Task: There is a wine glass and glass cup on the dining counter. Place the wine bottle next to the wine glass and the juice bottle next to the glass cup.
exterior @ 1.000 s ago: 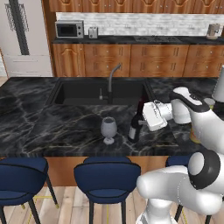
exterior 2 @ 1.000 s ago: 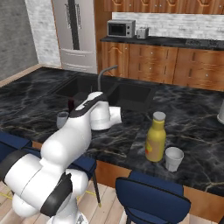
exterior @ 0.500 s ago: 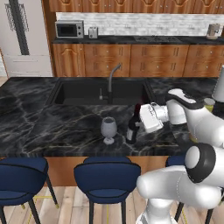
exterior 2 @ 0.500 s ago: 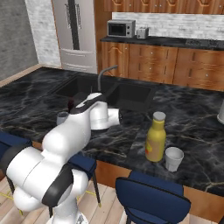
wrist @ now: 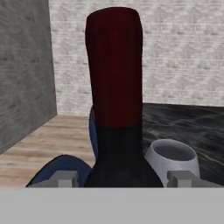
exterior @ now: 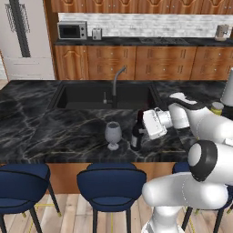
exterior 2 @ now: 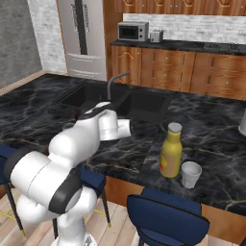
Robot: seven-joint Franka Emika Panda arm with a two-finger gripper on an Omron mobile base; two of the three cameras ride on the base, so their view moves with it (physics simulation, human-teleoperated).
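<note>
the wine bottle (exterior: 136, 135) stands upright on the dining counter (exterior: 54, 132), just right of the wine glass (exterior: 113, 134). the gripper (wrist: 123, 178) has a fingertip either side of its shoulder, probably gripping it, though contact is hidden. far right, the juice bottle (exterior 2: 171, 151) stands beside the glass cup (exterior 2: 190, 174).

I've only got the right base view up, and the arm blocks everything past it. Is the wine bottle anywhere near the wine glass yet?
Observer: Yes. The wine bottle stands on the counter beside the wine glass, a small gap between them.
Operator: Is the gripper around it?
Observer: The gripper sits at the bottle, one fingertip on each side of its shoulder.
Operator: Actually gripping?
Observer: I can't tell; contact isn't visible.
</note>
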